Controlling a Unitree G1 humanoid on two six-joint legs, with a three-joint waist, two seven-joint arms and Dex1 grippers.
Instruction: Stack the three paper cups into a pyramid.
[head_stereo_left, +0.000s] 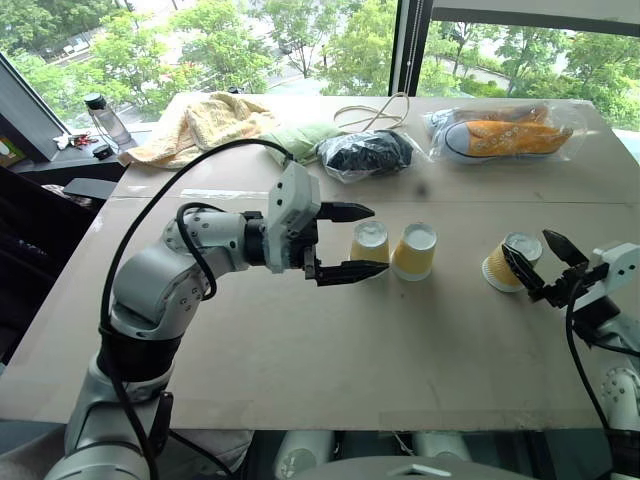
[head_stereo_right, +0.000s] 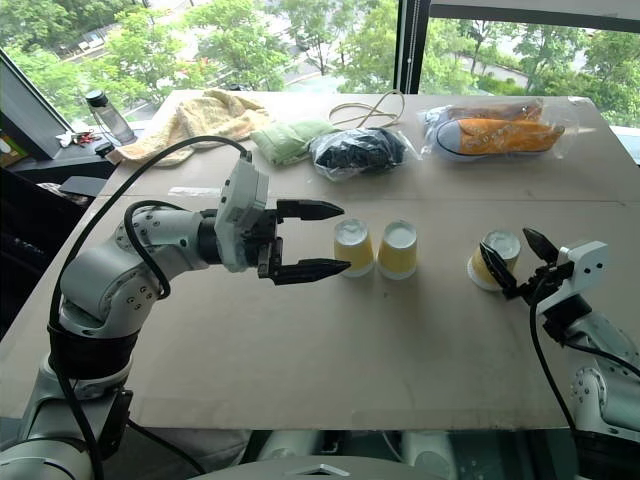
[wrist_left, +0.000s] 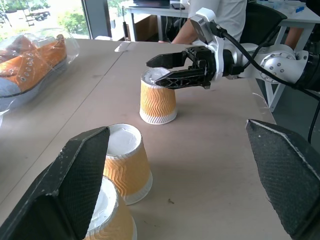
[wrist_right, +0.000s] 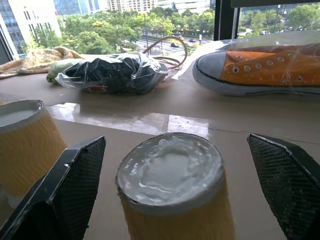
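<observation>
Standing upside down on the brown table (head_stereo_left: 300, 370), all three paper cups are seen white base up, none stacked. Nearest on the right, the right gripper (head_stereo_left: 545, 262) is held with its jaws spread wide on either side of the right cup (head_stereo_left: 508, 262), which sits between the fingers ungripped; contact cannot be judged. Further left, the left gripper (head_stereo_left: 352, 242) is held wide open and empty, its fingers pointing right, just beside the left cup (head_stereo_left: 368, 243). The middle cup (head_stereo_left: 414, 251) stands just beside the left cup, well apart from the right one. At the far side, a bagged orange shoe (head_stereo_left: 503, 133), a bagged dark item (head_stereo_left: 365, 153) and a yellow towel (head_stereo_left: 205, 122) are laid.
</observation>
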